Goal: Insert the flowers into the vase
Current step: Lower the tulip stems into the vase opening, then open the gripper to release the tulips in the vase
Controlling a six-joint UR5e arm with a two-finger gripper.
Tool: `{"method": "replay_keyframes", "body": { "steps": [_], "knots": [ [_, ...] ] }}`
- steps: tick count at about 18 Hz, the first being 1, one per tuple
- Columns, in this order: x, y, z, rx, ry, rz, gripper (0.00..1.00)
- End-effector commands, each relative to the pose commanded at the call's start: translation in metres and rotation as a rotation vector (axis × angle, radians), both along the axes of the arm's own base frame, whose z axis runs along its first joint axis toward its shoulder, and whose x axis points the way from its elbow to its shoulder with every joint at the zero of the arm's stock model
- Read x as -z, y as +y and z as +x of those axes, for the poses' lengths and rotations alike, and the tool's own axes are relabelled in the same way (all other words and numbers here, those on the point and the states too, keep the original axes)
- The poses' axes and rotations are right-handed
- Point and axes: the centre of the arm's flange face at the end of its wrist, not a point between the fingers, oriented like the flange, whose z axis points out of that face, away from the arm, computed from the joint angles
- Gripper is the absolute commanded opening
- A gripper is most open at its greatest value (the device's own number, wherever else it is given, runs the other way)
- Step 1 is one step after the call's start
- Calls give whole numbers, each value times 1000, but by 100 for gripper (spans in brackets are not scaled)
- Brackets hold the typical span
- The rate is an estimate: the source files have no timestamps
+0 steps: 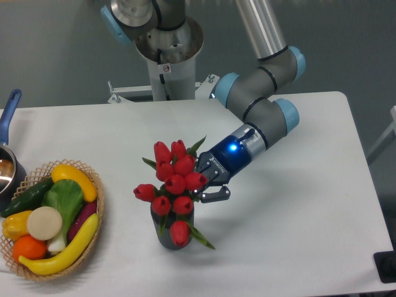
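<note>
Well inside table [297, 235] edges, end effector [207, 185] clasping flowers [175, 184] over vase [168, 238].

Red flowers [174, 184] with green leaves, dark grey ribbed vase [167, 236], white tabletop [297, 235], black end effector [207, 184] lit blue.

A round woven wicker basket [96, 185] sits at the left of the white table [297, 235], filled with toy produce: a yellow banana [62, 250], a yellow pepper [73, 178], a dark green cucumber [26, 197], a leafy green vegetable [63, 201], a pale round slice [43, 223] and an orange [28, 247]. Beside the basket, at the frame's left edge, stands a blue-handled saucepan [7, 124].
</note>
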Motion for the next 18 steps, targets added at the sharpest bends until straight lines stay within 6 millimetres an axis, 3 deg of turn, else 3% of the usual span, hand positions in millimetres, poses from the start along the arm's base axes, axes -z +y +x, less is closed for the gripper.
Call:
{"method": "replay_keyframes", "body": {
  "steps": [8,10,12,15,18],
  "knots": [
    [6,0,0,0,-8,-4,46],
    [4,0,-1,-1,-6,-3,60],
    [4,-1,-2,-3,1,-8,85],
    [4,-3,-3,-10,15,-32,98],
    [2,-6,-5,-16,19,-32,100]
  ]
}}
